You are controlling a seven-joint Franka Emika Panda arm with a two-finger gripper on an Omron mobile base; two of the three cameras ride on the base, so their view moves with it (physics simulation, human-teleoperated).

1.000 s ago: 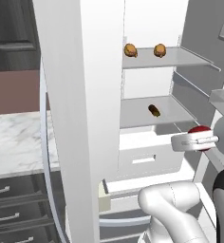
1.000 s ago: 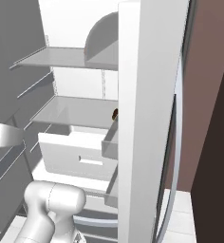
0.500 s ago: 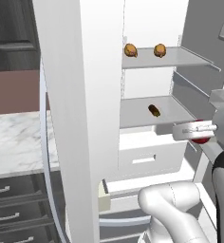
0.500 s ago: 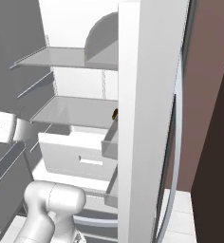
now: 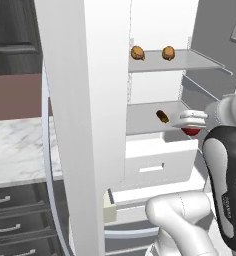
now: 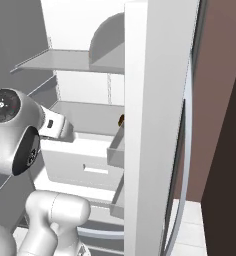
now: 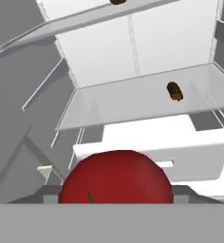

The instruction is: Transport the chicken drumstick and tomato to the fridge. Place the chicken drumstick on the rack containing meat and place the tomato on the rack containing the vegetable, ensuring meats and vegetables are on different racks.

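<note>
The fridge (image 5: 90, 100) stands open. The left base view shows two brown meat lumps (image 5: 137, 52) on the top rack (image 5: 190, 61); the hand view shows a dark oblong item (image 7: 174, 91) on the middle shelf (image 7: 133, 102). The claw (image 5: 190, 122) is closed around the tomato (image 7: 115, 176), just before that shelf.

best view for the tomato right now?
Hand view: the tomato sits large and close between the fingers, facing the fridge's shelves. In the left base view only a red sliver peeks out under the gripper. In the right base view the arm hides it.
</note>
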